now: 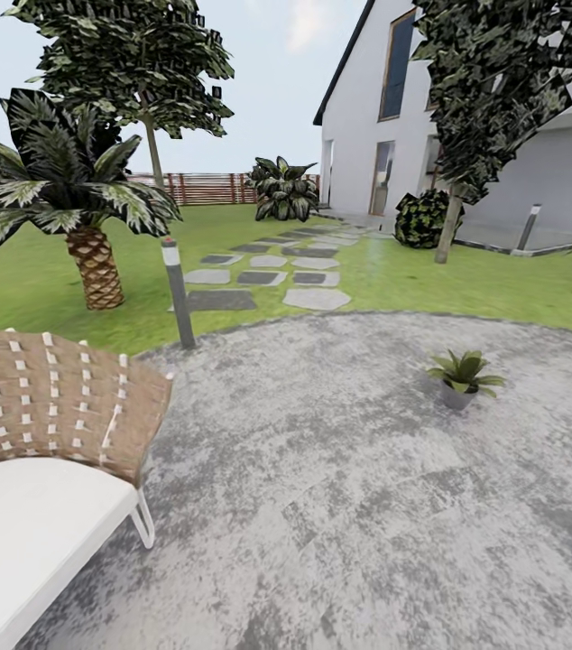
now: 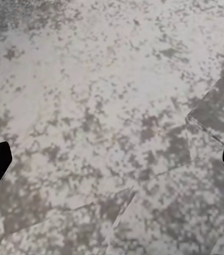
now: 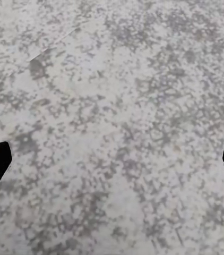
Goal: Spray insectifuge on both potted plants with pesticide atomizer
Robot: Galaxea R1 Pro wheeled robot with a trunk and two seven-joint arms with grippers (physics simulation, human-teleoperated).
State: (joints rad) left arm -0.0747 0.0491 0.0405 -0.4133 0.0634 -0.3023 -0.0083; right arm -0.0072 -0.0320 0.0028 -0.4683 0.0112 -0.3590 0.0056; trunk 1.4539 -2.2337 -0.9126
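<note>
From my head camera, the wicker seat (image 1: 51, 415) sits at eight o'clock, and one potted plant (image 1: 463, 377) stands on the patio (image 1: 340, 506) at three o'clock. Left gripper (image 2: 112, 164) and right gripper (image 3: 112, 164) hang spread, empty, over paving; I judge the right arm nearer.

Mottled grey patio (image 1: 340, 506); green plant (image 1: 464, 368) in a grey pot at 3 o'clock; brown-and-white woven chair (image 1: 51, 406), seemingly white-cushioned.
</note>
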